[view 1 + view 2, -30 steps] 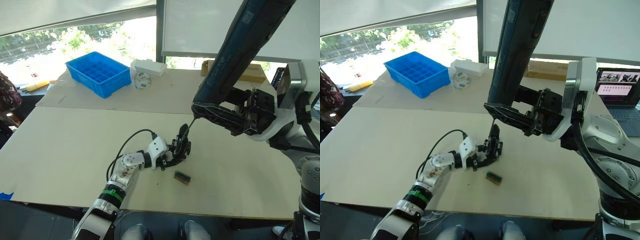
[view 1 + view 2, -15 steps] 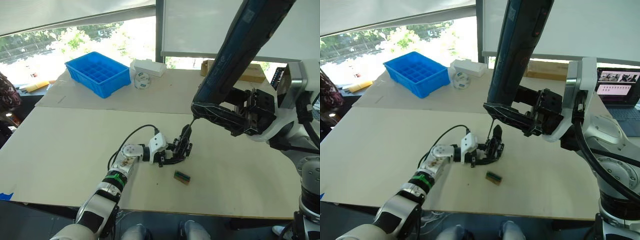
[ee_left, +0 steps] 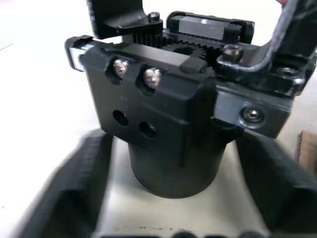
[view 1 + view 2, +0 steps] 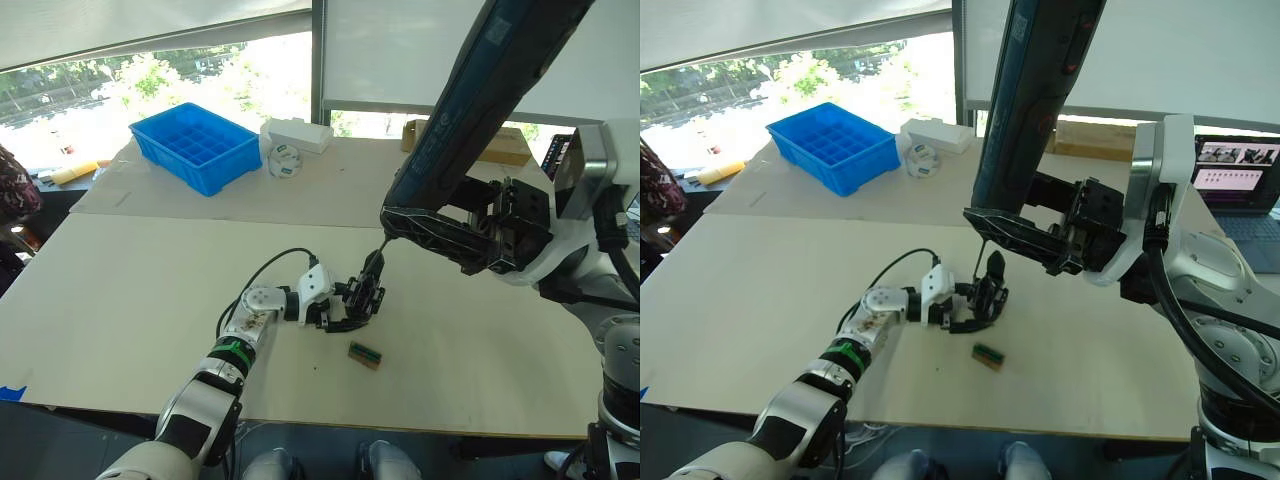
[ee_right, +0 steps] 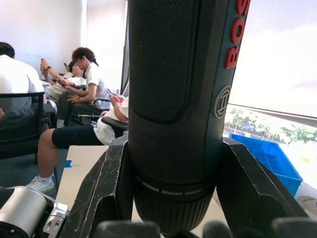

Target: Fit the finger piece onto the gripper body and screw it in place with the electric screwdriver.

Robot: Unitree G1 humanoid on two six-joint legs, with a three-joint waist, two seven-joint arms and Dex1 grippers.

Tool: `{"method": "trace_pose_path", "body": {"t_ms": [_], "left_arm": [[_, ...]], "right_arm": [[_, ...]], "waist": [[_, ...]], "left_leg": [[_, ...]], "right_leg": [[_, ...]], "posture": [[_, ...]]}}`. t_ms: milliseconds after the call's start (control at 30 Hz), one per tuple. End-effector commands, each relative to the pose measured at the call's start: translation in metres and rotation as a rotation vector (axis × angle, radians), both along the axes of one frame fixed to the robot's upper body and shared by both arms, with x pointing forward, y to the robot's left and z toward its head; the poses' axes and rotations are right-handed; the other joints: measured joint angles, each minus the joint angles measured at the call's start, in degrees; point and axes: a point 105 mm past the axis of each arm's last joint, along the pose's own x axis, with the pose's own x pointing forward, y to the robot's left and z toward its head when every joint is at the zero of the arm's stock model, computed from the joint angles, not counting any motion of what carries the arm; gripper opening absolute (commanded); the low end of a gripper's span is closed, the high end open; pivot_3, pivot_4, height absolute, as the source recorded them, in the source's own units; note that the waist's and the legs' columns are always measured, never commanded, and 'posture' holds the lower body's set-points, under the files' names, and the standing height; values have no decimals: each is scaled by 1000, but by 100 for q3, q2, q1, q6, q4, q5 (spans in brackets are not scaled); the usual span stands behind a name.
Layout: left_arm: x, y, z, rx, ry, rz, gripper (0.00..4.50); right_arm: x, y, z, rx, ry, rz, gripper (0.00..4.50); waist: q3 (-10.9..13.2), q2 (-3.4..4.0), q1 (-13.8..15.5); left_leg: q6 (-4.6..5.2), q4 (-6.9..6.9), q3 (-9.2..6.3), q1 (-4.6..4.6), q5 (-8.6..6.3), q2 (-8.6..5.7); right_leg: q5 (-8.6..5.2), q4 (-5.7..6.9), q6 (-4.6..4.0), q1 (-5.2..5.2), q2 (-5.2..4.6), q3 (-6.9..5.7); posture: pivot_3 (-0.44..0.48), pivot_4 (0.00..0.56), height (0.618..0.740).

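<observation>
The electric screwdriver (image 4: 478, 95) is seen as dark blue-black, with red lettering on its casing and a dotted black grip patch. The gripper body (image 3: 163, 124) is coloured black throughout — silver screw heads are dotted across it. The table (image 4: 130, 300) is a pale cream. A bright blue tray (image 4: 197, 146) is divided into a grid of cells. A small block (image 4: 364, 354) is marked in green and tan. White is shown on the box (image 4: 299, 135) beside the tray — and on the left arm's (image 4: 262, 318) casing, which is banded in green near the wrist.
</observation>
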Motion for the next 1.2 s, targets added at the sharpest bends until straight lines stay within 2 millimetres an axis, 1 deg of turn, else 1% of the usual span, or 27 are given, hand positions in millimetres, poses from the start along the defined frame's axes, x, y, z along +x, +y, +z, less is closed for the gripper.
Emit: {"method": "trace_pose_path", "body": {"t_ms": [33, 167, 267, 333, 400, 500, 633, 800, 967, 1067, 1200], "left_arm": [[4, 10, 3, -36, 19, 57, 4470], [-9, 19, 6, -33, -22, 27, 4470], [-17, 22, 7, -36, -36, 42, 4470], [-19, 21, 12, -71, -64, 92, 4470], [-25, 17, 11, -89, -44, 107, 4470], [-35, 8, 3, -69, -23, 109, 4470], [-31, -1, 2, -88, -22, 223, 4470], [-27, -7, 0, -76, -14, 271, 4470], [-21, -14, 1, -74, -7, 285, 4470], [-20, -18, -3, -50, 11, 283, 4470], [-21, -19, -7, -37, 25, 271, 4470]], "right_arm": [[-8, -1, 9, 20, -36, 16, 1919], [-9, 0, 9, 16, -30, 27, 1919], [-10, 0, 8, 5, -26, 36, 1919], [-9, -1, 8, 0, -27, 37, 1919], [-8, -2, 9, 0, -30, 32, 1919], [-7, -2, 9, 4, -31, 31, 1919], [-4, -4, 11, -7, -43, 20, 1919], [-4, -4, 11, -11, -45, 24, 1919], [-4, -4, 10, -8, -45, 23, 1919], [-4, -4, 10, -8, -45, 22, 1919], [-4, -4, 10, -10, -48, 19, 1919]], "waist": [[0, 0, -4], [0, 0, -67], [0, 0, -75], [0, 0, -67], [0, 0, -41], [0, 0, -8], [0, 0, 15], [0, 0, 15], [0, 0, 23], [0, 0, 21], [0, 0, 24]], "left_leg": [[0, 0, 0, 0, 0, 0], [-1, -5, 1, 2, 1, 1], [-2, -6, 0, 1, 1, 2], [-2, -4, 1, 1, 1, 2], [-1, -2, 0, -1, 1, 1], [0, -1, 0, -2, 0, 0], [1, -1, -1, -2, -1, -1], [1, -1, -1, -2, -1, -1], [2, 1, -1, -2, -1, -1], [4, 0, 0, -2, -2, -1], [4, 1, 0, -2, -2, -1]], "right_leg": [[0, 0, 0, 0, 0, 0], [1, 2, -1, -3, 0, 3], [1, 4, -3, -5, 0, 3], [2, 5, -2, -5, 0, 2], [3, 2, 0, -3, -7, 5], [4, 0, 2, -2, -7, 5], [4, 0, 3, -1, -8, 6], [5, 1, 4, 0, -8, 4], [5, 1, 4, 1, -9, 1], [6, -1, 5, 1, -8, 0], [6, 0, 5, 2, -8, -4]], "posture": [[0, 150, 740], [0, 150, 740], [0, 150, 740], [0, 150, 740], [0, 150, 740], [0, 150, 740], [0, 150, 740], [0, 150, 740], [0, 150, 740], [0, 150, 740], [0, 150, 740]]}}
